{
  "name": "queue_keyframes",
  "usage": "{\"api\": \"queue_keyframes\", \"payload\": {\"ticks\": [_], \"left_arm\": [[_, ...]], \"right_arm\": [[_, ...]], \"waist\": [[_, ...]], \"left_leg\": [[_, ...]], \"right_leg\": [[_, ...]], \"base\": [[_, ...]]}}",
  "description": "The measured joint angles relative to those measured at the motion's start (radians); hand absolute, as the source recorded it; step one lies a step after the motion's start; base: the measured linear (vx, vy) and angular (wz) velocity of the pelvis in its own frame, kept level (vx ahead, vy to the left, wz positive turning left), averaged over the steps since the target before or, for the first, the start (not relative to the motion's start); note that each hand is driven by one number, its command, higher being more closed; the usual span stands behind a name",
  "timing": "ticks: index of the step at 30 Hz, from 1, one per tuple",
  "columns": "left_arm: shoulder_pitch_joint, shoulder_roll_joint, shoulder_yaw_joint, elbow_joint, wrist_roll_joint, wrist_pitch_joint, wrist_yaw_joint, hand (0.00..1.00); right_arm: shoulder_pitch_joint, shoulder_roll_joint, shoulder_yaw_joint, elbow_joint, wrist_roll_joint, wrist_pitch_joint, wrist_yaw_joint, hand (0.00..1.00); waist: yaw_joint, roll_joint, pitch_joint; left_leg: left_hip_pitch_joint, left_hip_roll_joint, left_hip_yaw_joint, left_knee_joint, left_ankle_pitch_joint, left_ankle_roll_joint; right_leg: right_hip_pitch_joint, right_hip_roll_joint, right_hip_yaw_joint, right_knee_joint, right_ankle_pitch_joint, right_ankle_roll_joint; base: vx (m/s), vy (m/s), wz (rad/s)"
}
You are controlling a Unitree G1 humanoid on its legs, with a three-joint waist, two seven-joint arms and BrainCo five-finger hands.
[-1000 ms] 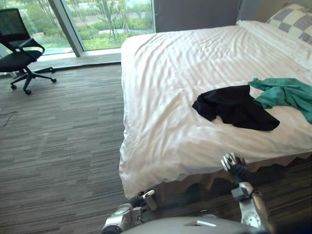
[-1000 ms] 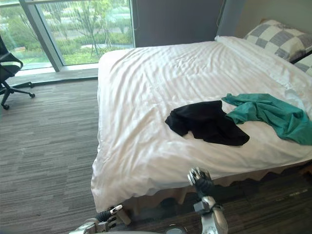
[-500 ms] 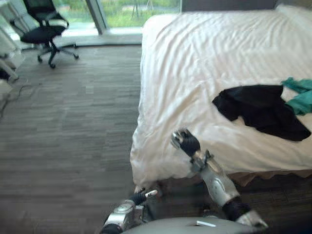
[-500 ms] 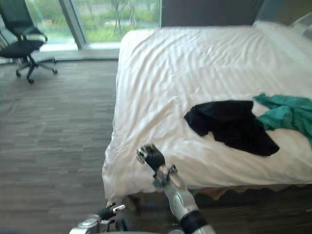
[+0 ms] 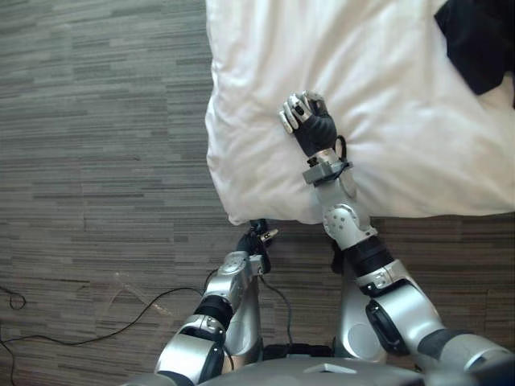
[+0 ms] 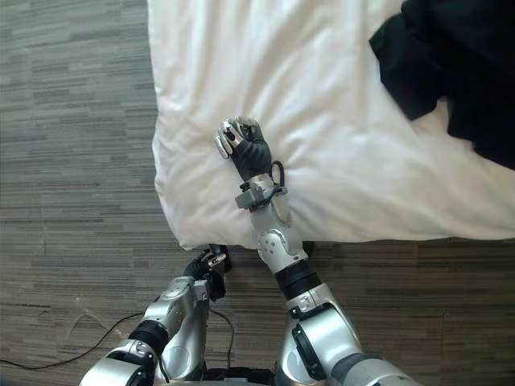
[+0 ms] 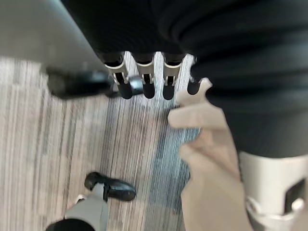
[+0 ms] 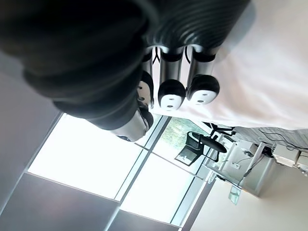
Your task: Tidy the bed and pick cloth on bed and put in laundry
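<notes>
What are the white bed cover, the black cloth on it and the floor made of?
The white bed cover looks like soft woven fabric, maybe cotton: matte, with gentle wrinkles. The black cloth looks like thin, limp fabric, lying in crumpled folds; which kind is unclear. The floor looks like dull grey striped carpet.

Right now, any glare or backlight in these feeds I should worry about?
Right wrist view: window blown out white, the cover of the right hand near-black against it. Eye views: even light, no glare; white duvet keeps its creases, black cloth is one flat dark mass. Left wrist view: left hand and floor evenly lit.
</notes>
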State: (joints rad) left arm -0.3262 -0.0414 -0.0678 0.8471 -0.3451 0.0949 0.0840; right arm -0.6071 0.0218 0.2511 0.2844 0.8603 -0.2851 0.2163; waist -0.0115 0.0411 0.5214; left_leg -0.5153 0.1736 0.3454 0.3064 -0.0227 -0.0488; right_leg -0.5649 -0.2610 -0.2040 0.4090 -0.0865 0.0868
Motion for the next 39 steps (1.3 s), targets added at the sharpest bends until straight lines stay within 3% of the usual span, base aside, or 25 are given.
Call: {"api": "queue_keyframes", "payload": {"ticks": [4,6,10,15,17,19,20,22,23,25,27,29,31,34,39], "left_arm": [[-0.01,-0.027,0.002,-0.001,-0.036,0.007,0.047,0.0],[-0.007,-0.031,0.009,-0.001,-0.039,0.008,0.08,0.0],[0.0,-0.008,0.009,-0.001,-0.075,0.017,0.122,0.0],[0.025,0.038,-0.007,-0.001,-0.075,0.04,0.108,0.0],[0.063,0.082,-0.008,0.0,-0.073,0.054,0.062,0.0],[0.102,0.112,-0.007,0.005,-0.072,0.056,0.023,0.0],[0.131,0.134,0.003,0.019,-0.063,0.056,-0.012,0.0],[0.177,0.136,0.015,0.046,-0.042,0.056,-0.057,0.0],[0.228,0.132,0.038,0.049,-0.006,0.055,-0.09,0.0],[0.279,0.128,0.055,0.065,0.042,0.056,-0.121,0.0],[0.32,0.118,0.078,0.092,0.063,0.058,-0.13,0.0],[0.339,0.108,0.08,0.093,0.064,0.058,-0.13,0.0],[0.359,0.097,0.086,0.104,0.091,0.059,-0.129,0.0],[0.366,0.091,0.087,0.12,0.128,0.069,-0.127,0.0],[0.375,0.091,0.077,0.136,0.141,0.064,-0.092,0.0]], "right_arm": [[0.116,-0.002,-0.03,-0.074,0.035,-0.047,0.009,1.0],[0.235,0.0,-0.043,-0.117,0.045,-0.109,0.023,1.0],[0.462,-0.022,-0.091,-0.16,0.065,-0.156,0.073,1.0],[0.686,-0.107,-0.287,-0.018,0.179,-0.121,0.172,1.0],[0.765,-0.132,-0.353,-0.01,0.189,-0.083,0.201,1.0],[0.796,-0.153,-0.375,0.043,0.18,-0.049,0.214,1.0],[0.815,-0.146,-0.399,0.11,0.126,-0.022,0.205,0.0],[0.844,-0.139,-0.419,0.21,-0.009,0.009,0.169,0.0],[0.872,-0.133,-0.427,0.29,-0.14,0.025,0.137,0.0],[0.886,-0.113,-0.438,0.372,-0.34,0.029,0.083,0.0],[0.892,-0.087,-0.424,0.44,-0.477,0.029,0.046,0.0],[0.903,-0.074,-0.4,0.46,-0.599,0.029,0.001,0.0],[0.917,-0.078,-0.351,0.474,-0.82,0.012,-0.077,0.0],[0.914,-0.088,-0.306,0.504,-0.901,0.02,-0.126,0.0],[0.869,-0.115,-0.227,0.572,-0.906,0.068,-0.157,0.0]], "waist": [[-0.008,-0.006,0.002],[-0.025,-0.011,0.001],[-0.038,-0.041,0.01],[-0.055,-0.058,0.006],[-0.061,-0.071,-0.001],[-0.063,-0.086,-0.053],[-0.061,-0.096,-0.108],[-0.059,-0.105,-0.182],[-0.054,-0.106,-0.244],[-0.053,-0.1,-0.302],[-0.055,-0.085,-0.35],[-0.056,-0.075,-0.36],[-0.058,-0.066,-0.382],[-0.056,-0.08,-0.41],[-0.056,-0.092,-0.431]], "left_leg": [[-0.026,0.031,0.024,0.067,-0.034,-0.001],[-0.024,0.043,0.036,0.095,-0.052,0.0],[0.018,0.073,0.082,0.128,-0.084,-0.002],[0.1,0.086,0.118,0.135,-0.123,-0.008],[0.196,0.087,0.148,0.113,-0.135,-0.018],[0.245,0.088,0.165,0.085,-0.136,-0.022],[0.278,0.086,0.167,0.055,-0.127,-0.032],[0.348,0.073,0.168,-0.011,-0.106,-0.042],[0.41,0.053,0.175,-0.079,-0.087,-0.051],[0.478,0.03,0.184,-0.159,-0.059,-0.06],[0.537,0.012,0.191,-0.236,-0.028,-0.07],[0.575,0.005,0.191,-0.28,-0.01,-0.076],[0.639,-0.003,0.186,-0.352,0.022,-0.084],[0.688,-0.002,0.169,-0.4,0.047,-0.092],[0.722,-0.002,0.16,-0.404,0.048,-0.093]], "right_leg": [[-0.035,0.017,0.038,0.027,-0.007,-0.001],[-0.034,0.026,0.056,0.024,0.0,0.001],[0.0,0.055,0.096,-0.007,0.026,0.004],[0.073,0.069,0.125,-0.038,0.03,0.011],[0.151,0.072,0.136,-0.062,0.03,0.012],[0.194,0.078,0.138,-0.089,0.029,0.013],[0.232,0.076,0.128,-0.117,0.03,0.013],[0.308,0.072,0.106,-0.167,0.031,0.016],[0.367,0.068,0.094,-0.207,0.032,0.017],[0.422,0.067,0.088,-0.246,0.034,0.021],[0.461,0.069,0.082,-0.278,0.037,0.025],[0.49,0.074,0.077,-0.292,0.037,0.025],[0.541,0.083,0.057,-0.318,0.037,0.025],[0.597,0.097,0.033,-0.347,0.037,0.025],[0.646,0.112,0.025,-0.382,0.047,0.023]], "base": [[-0.07,-0.006,-0.27],[0.0,0.021,-0.3],[0.04,0.027,-0.39],[0.08,0.032,-0.3],[0.1,0.021,-0.38],[0.09,0.002,-0.17],[0.15,-0.012,0.09],[0.18,-0.014,0.16],[0.16,0.004,0.12],[0.17,0.011,0.03],[0.13,0.002,-0.01],[0.09,-0.007,0.02],[0.05,-0.015,0.09],[0.03,-0.027,0.17],[-0.02,-0.023,0.04]]}}
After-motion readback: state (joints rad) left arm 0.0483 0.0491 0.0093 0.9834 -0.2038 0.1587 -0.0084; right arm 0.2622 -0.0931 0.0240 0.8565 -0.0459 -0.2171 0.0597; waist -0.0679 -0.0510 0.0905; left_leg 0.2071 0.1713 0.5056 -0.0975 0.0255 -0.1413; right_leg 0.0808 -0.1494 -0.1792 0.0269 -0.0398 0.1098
